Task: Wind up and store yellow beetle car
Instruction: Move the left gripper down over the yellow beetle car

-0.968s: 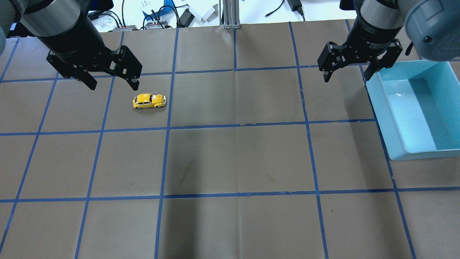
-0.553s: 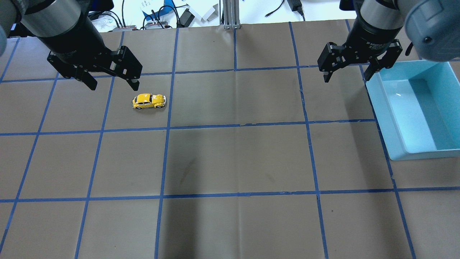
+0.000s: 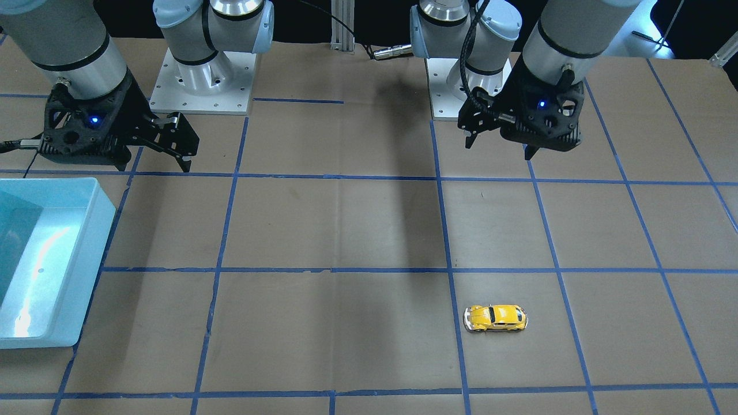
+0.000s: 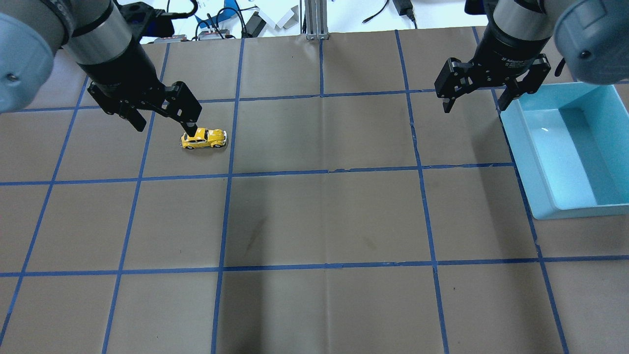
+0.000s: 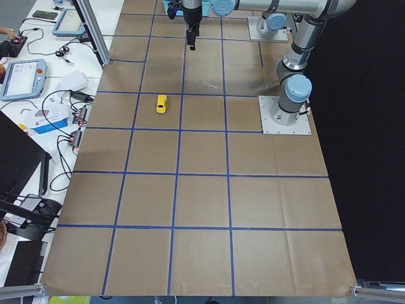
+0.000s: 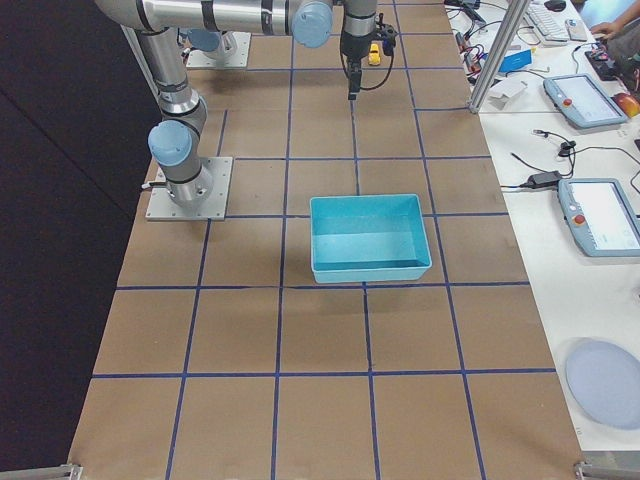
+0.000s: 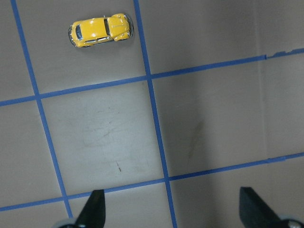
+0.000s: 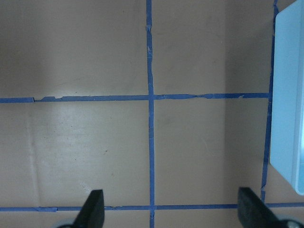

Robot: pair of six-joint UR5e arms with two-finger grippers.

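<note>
Brown table (image 4: 319,221) bears the glossy yellow beetle car (image 4: 203,138), dark windows, black wheels; left gripper (image 4: 164,128), right gripper (image 4: 473,107) spread wide.

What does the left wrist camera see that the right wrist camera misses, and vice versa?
Only the left wrist view shows the yellow beetle car, on its wheels beside a blue tape line. Only the right wrist view shows the light blue bin, just its edge at the right. Both show the brown table with such lines, and an open gripper's two dark fingertips at the bottom: the left gripper in one, the right gripper in the other, each empty.
</note>
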